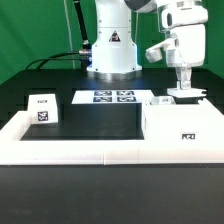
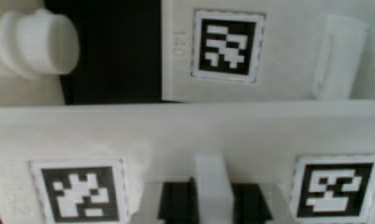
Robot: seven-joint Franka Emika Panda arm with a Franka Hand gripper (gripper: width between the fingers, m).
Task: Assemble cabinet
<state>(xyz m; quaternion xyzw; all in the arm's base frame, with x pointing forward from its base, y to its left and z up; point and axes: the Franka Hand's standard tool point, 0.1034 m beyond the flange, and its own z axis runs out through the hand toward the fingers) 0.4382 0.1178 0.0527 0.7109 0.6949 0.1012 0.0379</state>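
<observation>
The black table (image 1: pixel 95 125) lies inside a low white rail frame (image 1: pixel 70 152). The cabinet (image 1: pixel 180 125) stands at the exterior view's right, beside the marker board (image 1: pixel 112 97). A small tagged panel (image 1: pixel 42 108) sits at the left. The gripper (image 1: pixel 183 90) hangs just behind the cabinet; it is clenched.

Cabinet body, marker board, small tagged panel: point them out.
cabinet body (image 1: pixel 176 127), exterior view, its front face.
marker board (image 1: pixel 113 97), exterior view, its middle.
small tagged panel (image 1: pixel 42 111), exterior view, its tagged face.
</observation>
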